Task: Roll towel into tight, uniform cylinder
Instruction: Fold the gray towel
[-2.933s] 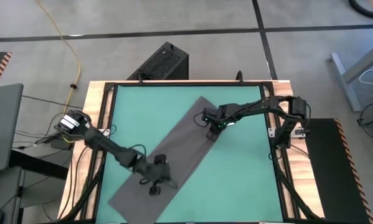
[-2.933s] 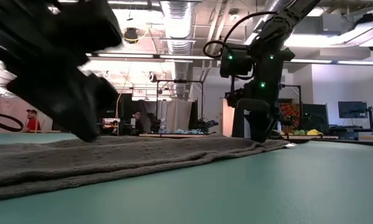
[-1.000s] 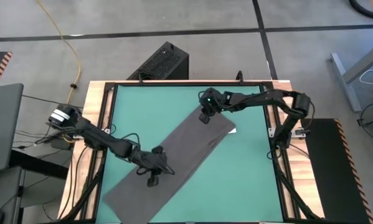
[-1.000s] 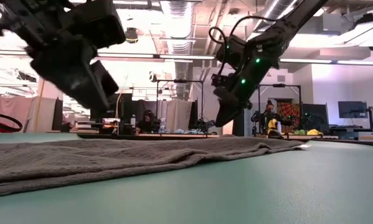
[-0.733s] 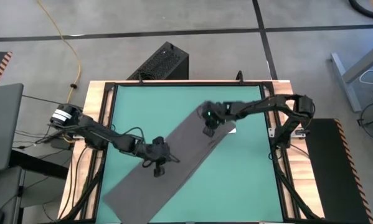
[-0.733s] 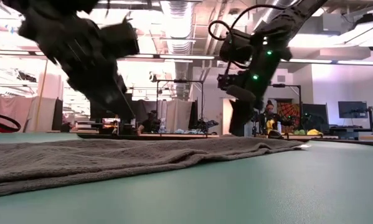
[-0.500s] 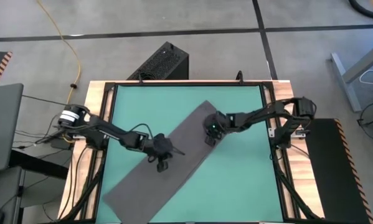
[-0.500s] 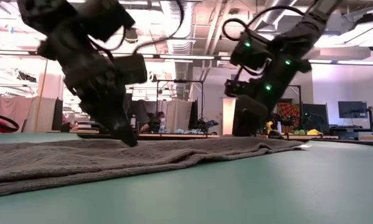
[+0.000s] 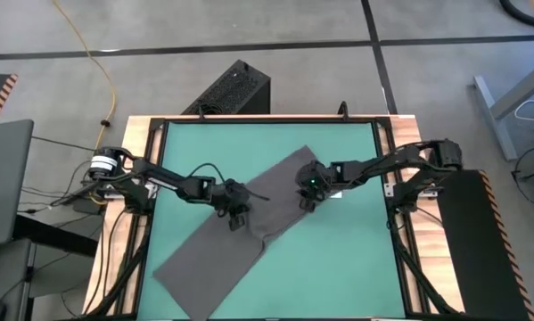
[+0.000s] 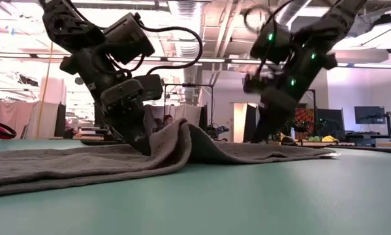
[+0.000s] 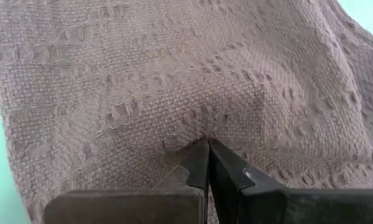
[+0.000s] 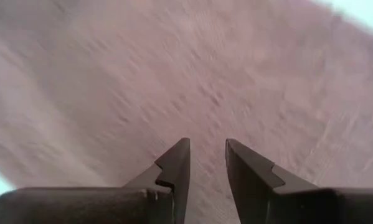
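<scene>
Our left tool (image 9: 234,217), pinched shut, pushes a ridge into the towel (image 9: 249,236) mid-worktop; our right tool (image 9: 306,201) hovers narrowly parted. No roll exists yet.

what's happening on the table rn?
Two arms are working a dark grey towel lying diagonally on the green table. The left gripper is shut, its fingers pressed into the cloth mid-length, where the towel humps up into a ridge. The right gripper is partly open over the far end; no grip is visible. The rest lies flat, so no roll has formed yet.
</scene>
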